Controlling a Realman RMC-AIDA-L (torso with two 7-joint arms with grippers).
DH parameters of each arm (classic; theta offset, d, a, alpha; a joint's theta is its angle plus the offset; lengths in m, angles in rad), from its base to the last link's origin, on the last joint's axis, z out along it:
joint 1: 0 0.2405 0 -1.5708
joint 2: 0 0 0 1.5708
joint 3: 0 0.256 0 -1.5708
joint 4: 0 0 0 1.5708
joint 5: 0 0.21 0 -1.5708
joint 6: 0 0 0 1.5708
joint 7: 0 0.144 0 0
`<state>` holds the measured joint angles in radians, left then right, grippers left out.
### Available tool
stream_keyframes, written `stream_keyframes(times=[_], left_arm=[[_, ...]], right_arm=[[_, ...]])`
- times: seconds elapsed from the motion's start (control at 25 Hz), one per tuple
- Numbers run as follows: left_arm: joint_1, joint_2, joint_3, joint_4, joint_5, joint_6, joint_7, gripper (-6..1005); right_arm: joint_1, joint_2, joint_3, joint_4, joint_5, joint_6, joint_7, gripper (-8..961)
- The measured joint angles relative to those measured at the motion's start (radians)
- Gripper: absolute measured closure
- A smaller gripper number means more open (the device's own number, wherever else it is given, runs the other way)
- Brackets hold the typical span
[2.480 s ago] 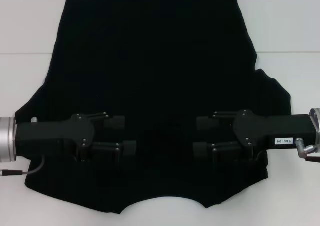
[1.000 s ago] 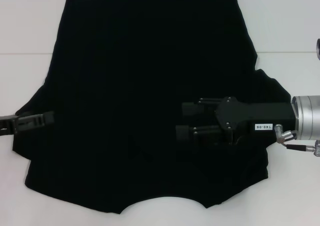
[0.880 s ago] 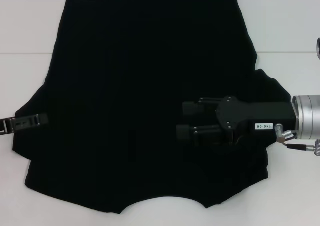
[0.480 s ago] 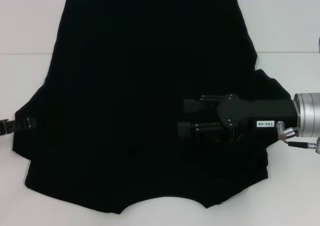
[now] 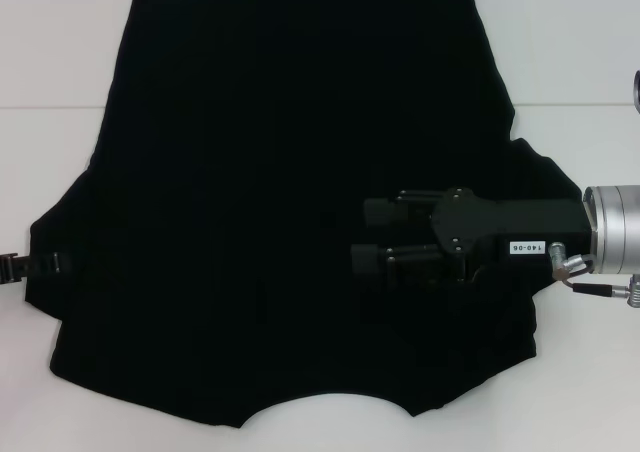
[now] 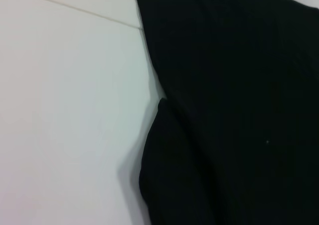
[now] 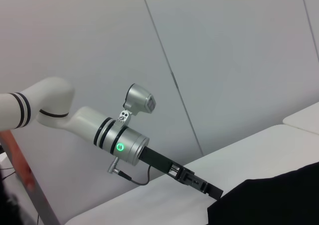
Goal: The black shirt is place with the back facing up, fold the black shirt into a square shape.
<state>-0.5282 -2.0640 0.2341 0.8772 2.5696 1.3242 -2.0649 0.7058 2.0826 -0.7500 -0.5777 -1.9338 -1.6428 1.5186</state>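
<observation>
Black shirt (image 5: 300, 192) flat on white worktop (image 5: 45, 52); left claw (image 5: 40, 266) withdrawn to shirt's left sleeve edge, open; right claw (image 5: 368, 234) kept over right half, parted, empty — folding judged not begun

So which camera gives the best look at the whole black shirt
The head view: the black shirt lies spread flat, outline complete, right gripper open over it. The left wrist view shows only a sleeve and part of the body, the right wrist view just a corner beside the left gripper.
</observation>
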Motion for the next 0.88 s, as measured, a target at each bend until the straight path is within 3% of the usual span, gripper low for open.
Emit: stream_keyframes(times=[0.88], left_arm=[[-0.011,-0.003,0.056,-0.004,0.049,-0.010,-0.001,91]], right_arm=[[-0.002,0.000,0.001,0.006,0.009,0.008,0.000,118]])
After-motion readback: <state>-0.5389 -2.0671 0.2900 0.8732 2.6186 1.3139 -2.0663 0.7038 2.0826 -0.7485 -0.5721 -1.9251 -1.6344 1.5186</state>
